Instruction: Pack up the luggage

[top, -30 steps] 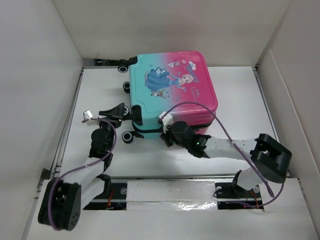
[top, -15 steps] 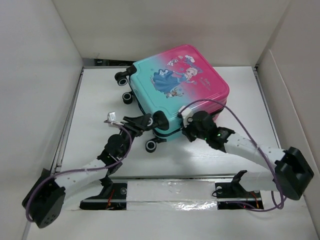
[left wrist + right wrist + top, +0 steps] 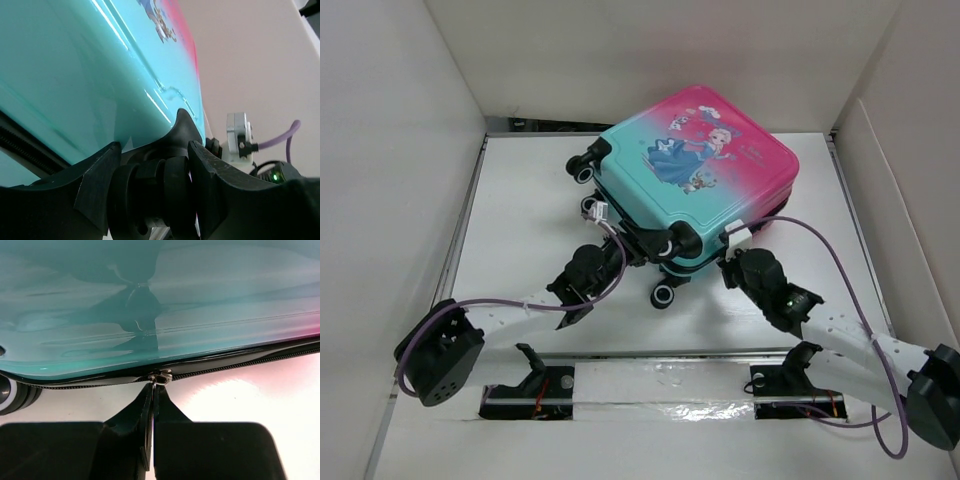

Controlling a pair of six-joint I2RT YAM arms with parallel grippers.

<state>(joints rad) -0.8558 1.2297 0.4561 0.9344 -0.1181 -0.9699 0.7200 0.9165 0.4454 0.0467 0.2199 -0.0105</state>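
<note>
One suitcase [image 3: 695,190] lies closed on the counter [image 3: 520,210], up around one o'clock. Left jaws are clamped around a black wheel [image 3: 150,190] at its six o'clock corner; right jaws are pressed together, pinching the zipper pull [image 3: 160,376] on the near edge.

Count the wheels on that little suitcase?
4, along the left end of the suitcase: far wheel, second wheel beside it, third wheel in the left gripper, near wheel closest to the arms. None seems hidden.
</note>
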